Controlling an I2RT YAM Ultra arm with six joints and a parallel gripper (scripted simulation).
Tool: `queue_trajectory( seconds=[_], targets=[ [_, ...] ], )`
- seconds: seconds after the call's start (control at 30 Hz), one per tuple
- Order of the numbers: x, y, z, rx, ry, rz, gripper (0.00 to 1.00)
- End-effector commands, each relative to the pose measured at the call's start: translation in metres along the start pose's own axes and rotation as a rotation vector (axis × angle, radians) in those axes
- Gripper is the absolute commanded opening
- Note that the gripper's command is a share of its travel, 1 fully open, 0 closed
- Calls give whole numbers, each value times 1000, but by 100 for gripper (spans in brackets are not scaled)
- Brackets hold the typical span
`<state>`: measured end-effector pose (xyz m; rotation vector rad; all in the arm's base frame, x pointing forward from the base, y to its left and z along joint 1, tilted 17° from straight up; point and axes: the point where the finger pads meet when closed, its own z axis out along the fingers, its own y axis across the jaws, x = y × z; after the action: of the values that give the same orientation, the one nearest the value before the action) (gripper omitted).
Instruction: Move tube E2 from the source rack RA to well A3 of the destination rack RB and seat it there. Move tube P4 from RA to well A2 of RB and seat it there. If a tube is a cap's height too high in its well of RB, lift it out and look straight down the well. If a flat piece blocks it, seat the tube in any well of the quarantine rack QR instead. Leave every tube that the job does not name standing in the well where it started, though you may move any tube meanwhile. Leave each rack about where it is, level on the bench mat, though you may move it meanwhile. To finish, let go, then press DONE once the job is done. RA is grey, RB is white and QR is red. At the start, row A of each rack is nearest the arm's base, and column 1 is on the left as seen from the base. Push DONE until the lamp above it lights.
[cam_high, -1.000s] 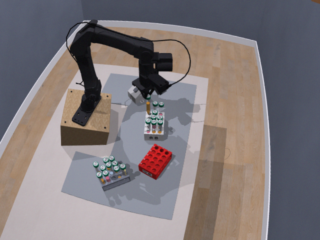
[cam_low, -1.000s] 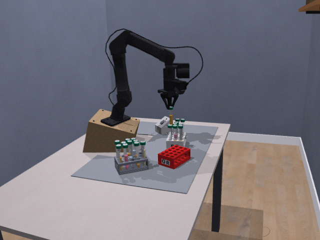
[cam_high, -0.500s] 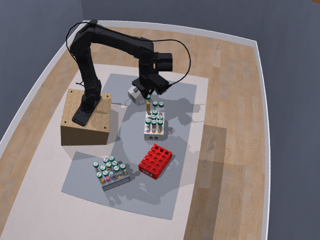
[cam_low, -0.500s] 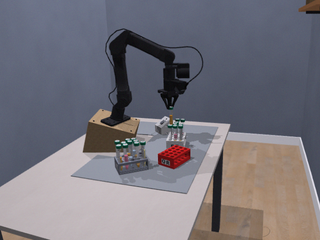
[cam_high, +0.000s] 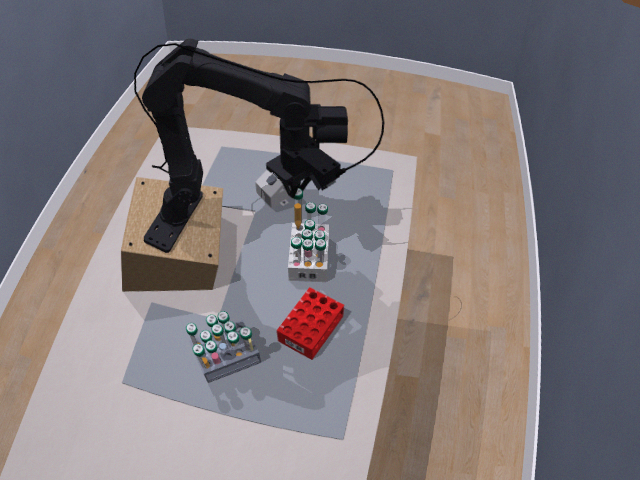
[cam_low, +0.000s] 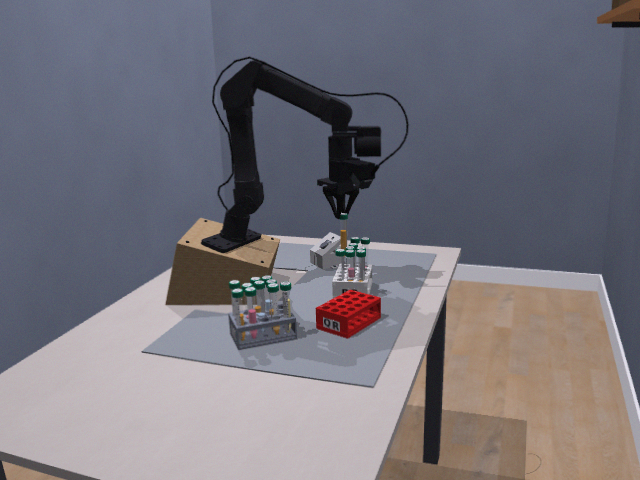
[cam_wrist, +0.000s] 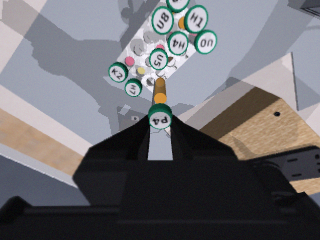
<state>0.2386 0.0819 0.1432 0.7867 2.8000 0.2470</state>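
We hold tube P4 (cam_wrist: 160, 120) by its cap in the gripper (cam_low: 343, 212), long axis vertical, hanging above RB (cam_high: 294, 272)'s near edge; well A2 lies below.

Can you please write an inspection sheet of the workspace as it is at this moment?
Surface: a grey bench mat lies on a pale table.
Job's things: tube P4, with orange content, hangs above white rack RB; grey rack RA holds many capped tubes; red rack QR shows only open wells.
Clutter: a small grey box, probably the DONE button, behind RB.
Grippers: the gripper is shut on P4's cap, pointing down.
Cables: a black cable loops from the arm to the wrist, above the table.
Surroundings: wooden pedestal under the arm; wood floor; grey walls.
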Motion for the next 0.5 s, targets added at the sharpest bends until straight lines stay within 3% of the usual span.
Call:
queue_trajectory(
  seconds=[0.0,0.07,0.1,0.33,0.47],
  targets=[
    [-13,5,-6,-8,-30,8,0],
    [-6,3,-5,-11,-18,4,0],
    [-13,5,-5,-8,-30,9,0],
    [-14,7,-4,-17,-36,7,0],
    [-5,-2,4,2,-19,7,0]
  ],
)
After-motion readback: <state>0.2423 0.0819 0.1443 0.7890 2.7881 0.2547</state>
